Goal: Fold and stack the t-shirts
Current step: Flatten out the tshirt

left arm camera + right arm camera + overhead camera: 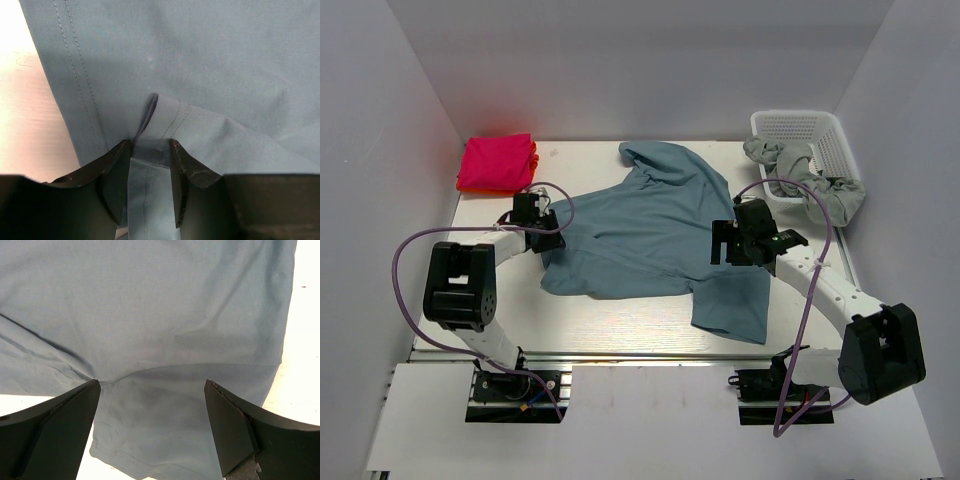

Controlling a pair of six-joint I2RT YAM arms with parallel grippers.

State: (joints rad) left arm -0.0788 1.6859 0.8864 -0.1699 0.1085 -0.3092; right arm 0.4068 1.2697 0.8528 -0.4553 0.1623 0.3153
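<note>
Left gripper (150,146): closed down to a narrow gap on a raised ridge of stitched teal cloth, which lies between the fingers (117,167), not yet pinched. Placed at the left edge of the garment in the top view.

Right gripper (152,385): spread wide, with nothing between the jaws. Poised low over the right-hand part of the same garment, above a line where one layer laps over another. Cannot tell whether it touches the cloth.

Teal-blue t-shirt (640,225): spread mostly flat across the middle of the table (620,325), between the two arms. Bunched and rumpled at the far end, with one panel trailing toward the near right.

Handling, as a judgement:
- Light, limp, without any stiffness.
- Likely to sag, stretch and drag along the table when lifted by one point.
- Not fragile, and not slippery between closed jaws.
- Best taken at double-stitched hems or seam lines, where the thicker cloth gives a firmer bite.
- Two holds set well apart needed to carry an edge over straight.

Pink t-shirt (497,162): folded at the far left corner, with an orange edge (533,158) showing beside it.

Grey t-shirt (812,182): unfolded, slumped over the rim of the white lattice basket (800,122) at the far right.
</note>
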